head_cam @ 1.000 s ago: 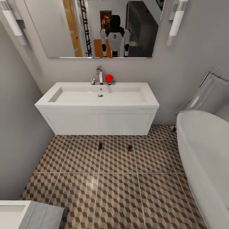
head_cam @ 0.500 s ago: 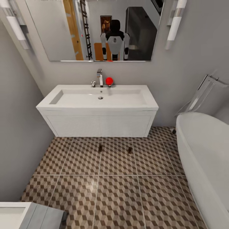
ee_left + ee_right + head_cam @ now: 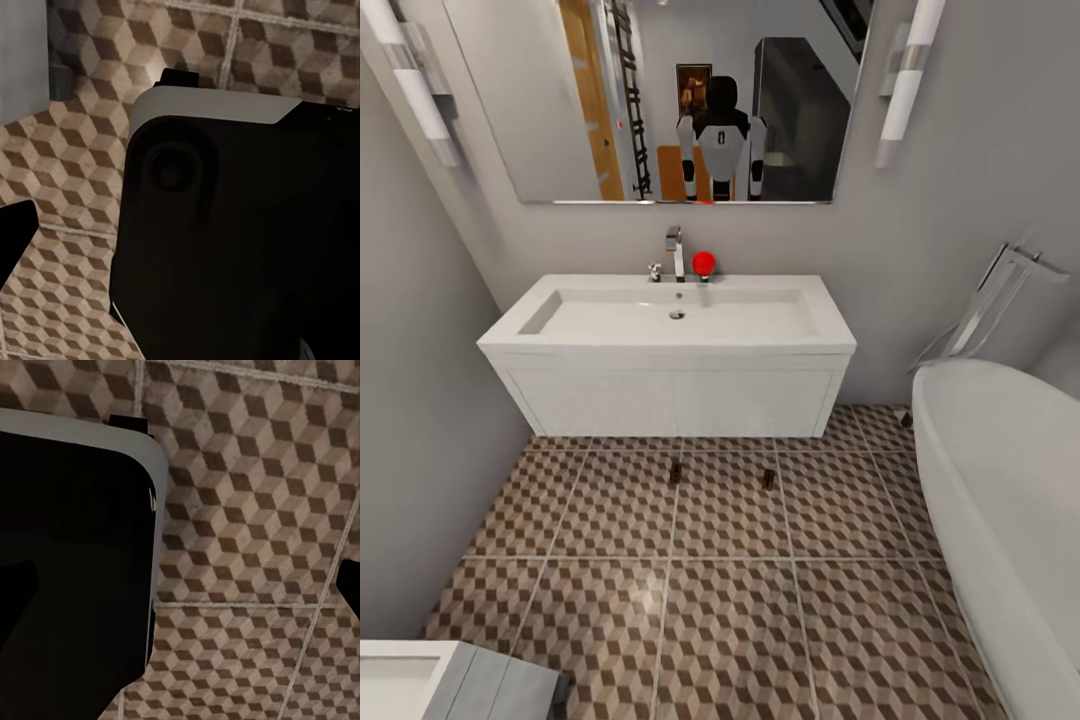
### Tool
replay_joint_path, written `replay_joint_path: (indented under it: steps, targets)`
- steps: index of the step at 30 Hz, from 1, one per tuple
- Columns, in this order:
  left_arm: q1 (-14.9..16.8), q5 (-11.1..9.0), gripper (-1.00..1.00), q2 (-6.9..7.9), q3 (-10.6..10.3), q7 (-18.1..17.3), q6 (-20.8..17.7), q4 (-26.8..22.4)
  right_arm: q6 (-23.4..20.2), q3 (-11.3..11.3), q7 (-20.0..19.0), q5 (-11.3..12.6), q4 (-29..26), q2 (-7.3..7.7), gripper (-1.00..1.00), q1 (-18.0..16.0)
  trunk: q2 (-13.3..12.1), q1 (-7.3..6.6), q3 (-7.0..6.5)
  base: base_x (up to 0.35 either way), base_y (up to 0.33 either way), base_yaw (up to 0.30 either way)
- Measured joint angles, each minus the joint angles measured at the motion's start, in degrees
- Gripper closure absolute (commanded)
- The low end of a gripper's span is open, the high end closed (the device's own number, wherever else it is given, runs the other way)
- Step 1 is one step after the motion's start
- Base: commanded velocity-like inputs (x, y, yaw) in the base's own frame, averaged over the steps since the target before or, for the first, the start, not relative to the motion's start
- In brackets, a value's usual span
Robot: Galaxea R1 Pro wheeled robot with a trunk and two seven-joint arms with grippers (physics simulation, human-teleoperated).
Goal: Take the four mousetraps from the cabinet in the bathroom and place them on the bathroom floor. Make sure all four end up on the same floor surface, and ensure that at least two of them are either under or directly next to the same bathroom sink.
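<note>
Two mousetraps lie on the bathroom floor [image 3: 610, 590] just in front of the sink [image 3: 670, 330]. One mousetrap [image 3: 675, 472] is below the basin's middle and the other mousetrap [image 3: 768, 479] lies to its right. The sink is a wide white basin on a white vanity with a chrome tap [image 3: 676, 250]. The cabinet is in view. My left gripper [image 3: 172, 240] and right gripper [image 3: 180, 585] hang over the patterned tiles beside my dark base. Their dark fingertips [image 3: 15, 240] [image 3: 349, 585] sit at the frame edges, spread wide with nothing between them.
A white bathtub [image 3: 1010, 500] fills the right side. A white and grey cabinet sits at the near left corner. A mirror [image 3: 680, 100] above the sink reflects my body and a door. A red ball [image 3: 704, 263] rests beside the tap. Grey walls close the left and back.
The whole view has shifted: sink and mirror sit lower and slightly smaller, so the camera has drawn back. The two mousetraps have stayed where they were on the tiles.
</note>
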State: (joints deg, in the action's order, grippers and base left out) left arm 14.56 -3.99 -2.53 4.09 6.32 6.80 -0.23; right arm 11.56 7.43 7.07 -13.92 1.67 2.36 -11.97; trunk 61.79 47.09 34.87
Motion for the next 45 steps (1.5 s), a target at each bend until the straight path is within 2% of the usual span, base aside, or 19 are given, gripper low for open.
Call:
replay_joint_path:
  steps: [45]
  targets:
    - [0.0,0.0,-1.0,0.0,0.0,0.0,0.0,0.0,0.0,0.0,0.0,0.0,0.0,0.0,-1.0,0.0,0.0,0.0,-4.0,0.0,0.0,0.0]
